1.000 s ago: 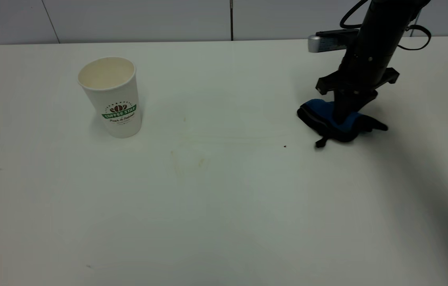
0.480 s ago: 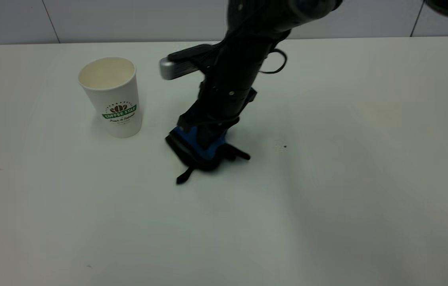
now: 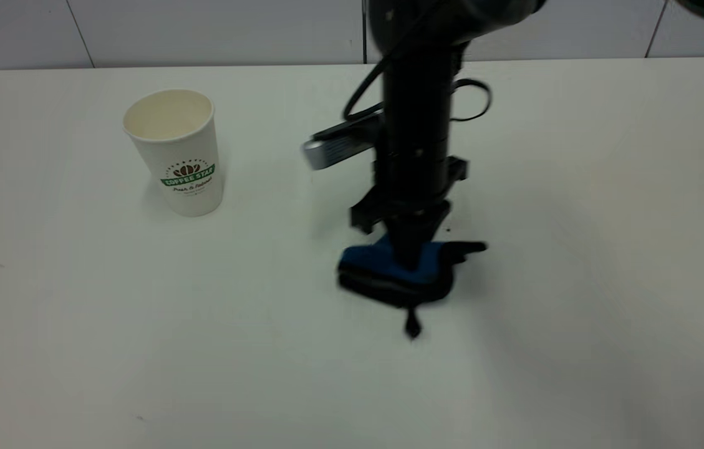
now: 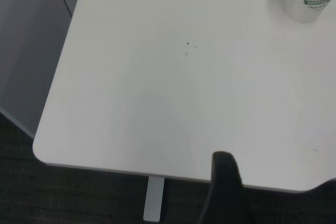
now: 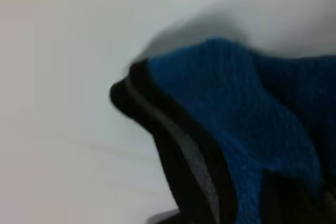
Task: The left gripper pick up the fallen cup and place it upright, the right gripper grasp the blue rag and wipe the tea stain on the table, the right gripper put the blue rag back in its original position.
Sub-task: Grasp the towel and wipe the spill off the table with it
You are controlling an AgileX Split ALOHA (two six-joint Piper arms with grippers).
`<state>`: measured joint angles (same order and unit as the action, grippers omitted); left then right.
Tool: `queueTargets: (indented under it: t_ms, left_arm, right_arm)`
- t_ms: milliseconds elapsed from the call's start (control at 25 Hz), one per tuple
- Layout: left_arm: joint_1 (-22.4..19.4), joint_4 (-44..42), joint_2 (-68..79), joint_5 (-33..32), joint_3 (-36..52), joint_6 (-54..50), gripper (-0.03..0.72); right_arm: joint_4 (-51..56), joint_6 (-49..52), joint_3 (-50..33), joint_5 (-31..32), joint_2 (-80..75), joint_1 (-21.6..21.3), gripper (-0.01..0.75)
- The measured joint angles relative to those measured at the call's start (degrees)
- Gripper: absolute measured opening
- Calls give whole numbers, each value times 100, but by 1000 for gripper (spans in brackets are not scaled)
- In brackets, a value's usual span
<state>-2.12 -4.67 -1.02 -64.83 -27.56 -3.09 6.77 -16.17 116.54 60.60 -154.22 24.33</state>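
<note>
Wiping step in hand, by the look of it. Cup (image 3: 176,152) upright at the table's (image 3: 607,312) left, well apart from the work, so the first step counts as done. Right gripper (image 3: 411,252) down near mid-table, pointing almost straight down, jaws clamped on the rag (image 3: 383,265) and pressing it onto the surface, black loop tab trailing toward the camera. From the right wrist, blue terry and black edging (image 5: 173,145) filling the view, bunched under the claw. Faint yellowish streaks still visible on the table beside the rag. Left gripper out of the exterior view; only a dark finger guard (image 4: 226,187) showing in its own wrist view, above the table's near corner, with the cup far off, jaws open. Next, probably: another pass if the streaks need it, otherwise carrying the rag off to the right side of the table, setting it flat, then letting go and lifting clear without snagging the tab.
</note>
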Motion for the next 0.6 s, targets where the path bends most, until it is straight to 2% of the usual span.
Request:
queueTargets:
  t_ms: [160,320,440,600]
  left_arm:
    - [0,0,0,0,0,0,565]
    - [0,0,0,0,0,0,565]
    - [0,0,0,0,0,0,565]
    - [0,0,0,0,0,0,565]
  right_arm:
    - [-446,293,0,-149,0,-869,56]
    - [-499,443,0,-496,14,-1502,57]
    - [-510,463,0,-775,16,-1774,60]
    - [-516,470,0,-962,27,-1866,91]
